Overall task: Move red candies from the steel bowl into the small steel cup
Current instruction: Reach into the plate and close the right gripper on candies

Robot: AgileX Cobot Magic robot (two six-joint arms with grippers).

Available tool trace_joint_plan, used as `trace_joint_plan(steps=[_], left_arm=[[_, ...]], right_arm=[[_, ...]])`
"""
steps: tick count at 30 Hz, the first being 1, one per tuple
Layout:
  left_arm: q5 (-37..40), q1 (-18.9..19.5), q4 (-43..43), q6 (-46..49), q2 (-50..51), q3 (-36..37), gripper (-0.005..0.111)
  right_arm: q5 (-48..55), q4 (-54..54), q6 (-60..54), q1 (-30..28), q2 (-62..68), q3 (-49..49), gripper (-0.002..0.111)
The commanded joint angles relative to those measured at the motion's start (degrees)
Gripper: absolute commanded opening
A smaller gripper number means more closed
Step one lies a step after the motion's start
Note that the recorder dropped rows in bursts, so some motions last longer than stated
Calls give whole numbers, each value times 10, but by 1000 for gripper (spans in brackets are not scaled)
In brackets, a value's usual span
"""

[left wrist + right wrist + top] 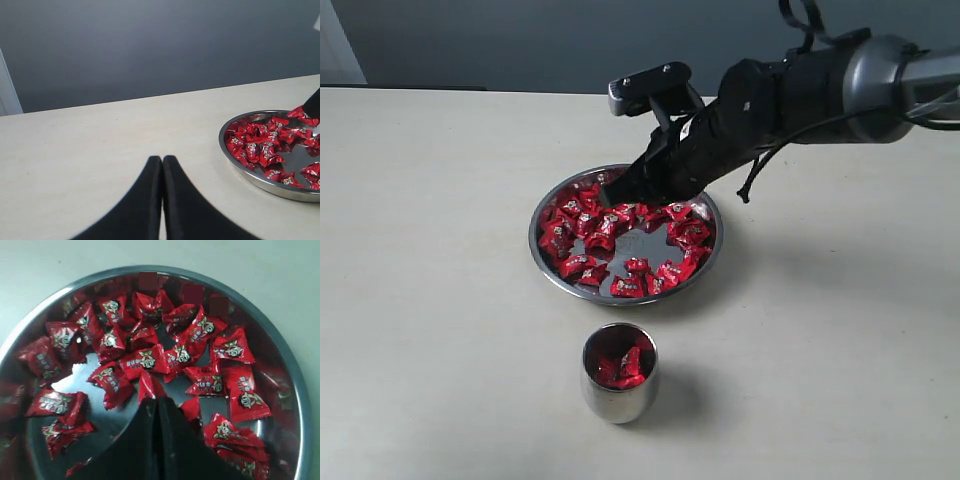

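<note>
Between closed R fingers (156, 401): 1 candy (149, 387); around them most red candies (582, 225) left in steel bowl (534, 238), few in small steel cup (618, 398). L fingers (161, 160) closed, empty.

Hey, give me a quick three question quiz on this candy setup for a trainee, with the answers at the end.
1. True or false: the small steel cup is empty.
2. The right gripper reaches into: A the steel bowl, B the cup, C neither.
3. Fill in: the left gripper is ___.
Key: 1 false, it holds red candies; 2 A; 3 shut.
</note>
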Motion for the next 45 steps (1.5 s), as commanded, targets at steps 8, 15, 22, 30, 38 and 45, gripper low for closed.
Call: trace_joint_plan(steps=[8,15,22,30,38,45], left_arm=[[-3,0,0,0,-3,3,2],[-3,0,0,0,-3,3,2],[-3,0,0,0,-3,3,2],[-3,0,0,0,-3,3,2],[-3,0,0,0,-3,3,2],[-3,0,0,0,-3,3,2]], right_arm=[[-24,-1,-12,-4,28,0,17],[12,-2,-14,-4,28,0,45],[95,20,-11,-1,28,0,45],[82,39,-30,13,54,0,45],[44,51,-30,29,63,0,45],[43,51,-30,33,82,0,45]])
